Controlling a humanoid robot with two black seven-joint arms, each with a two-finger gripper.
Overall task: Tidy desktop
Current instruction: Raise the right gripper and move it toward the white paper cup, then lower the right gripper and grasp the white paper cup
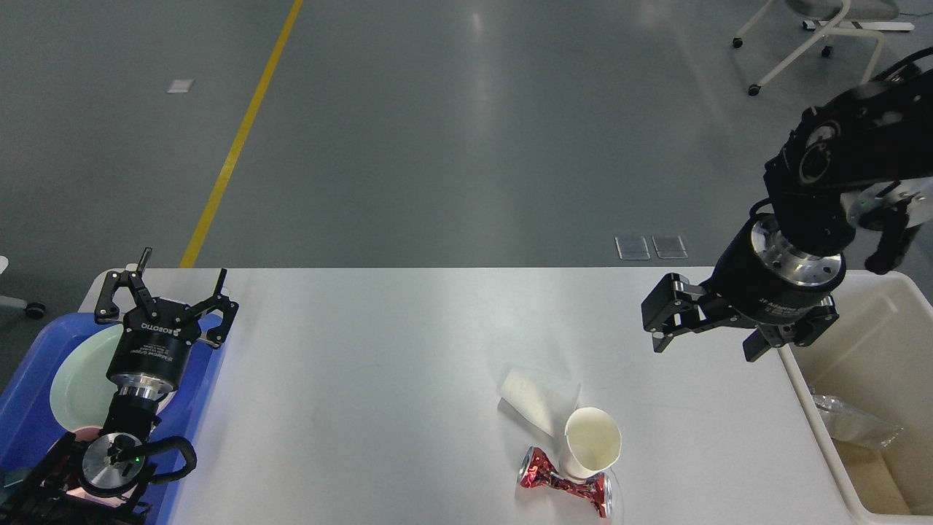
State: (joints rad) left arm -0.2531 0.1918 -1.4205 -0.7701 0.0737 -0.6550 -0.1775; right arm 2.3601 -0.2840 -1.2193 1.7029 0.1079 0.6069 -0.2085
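My right hand (705, 337) hangs released and empty over the right part of the counter (364, 379), just beside the cream bin (875, 350); my left hand (171, 288) is spread wide, holding nothing, above the blue tray (29, 394) and its pale plate (76, 379). Near the counter's front edge, the paper cup (592, 443) stands upright, touching the crushed red can (561, 485), with a second cup (536, 397) lying on its side just behind. All three look light; the paper walls would buckle, so I'd pinch the rim gently, and the can I'd take at its narrow crumpled waist, though its foil skin may slip
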